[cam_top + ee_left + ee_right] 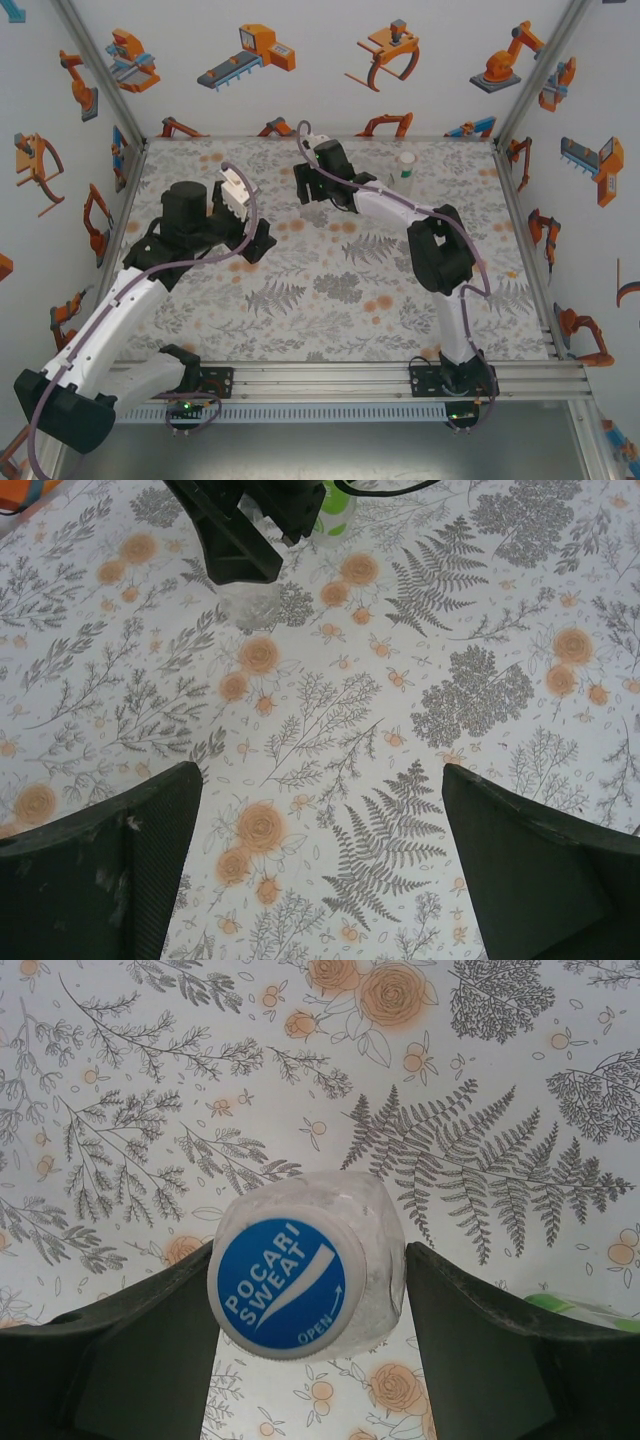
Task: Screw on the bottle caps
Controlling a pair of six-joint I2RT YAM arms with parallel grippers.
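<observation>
While the outstretched right tool [308, 1260] pinches a capped bottle [378, 1260], the left tool [320, 780] hovers spread

Your left gripper [320, 790] hangs over the floral tablecloth [330, 710], fingers spread wide at 7 and 5 o'clock. At 11 o'clock the right gripper [262, 525] flanks a clear bottle [250, 605], with a green-tinted bottle [337, 510] just beside it at 12.
</observation>
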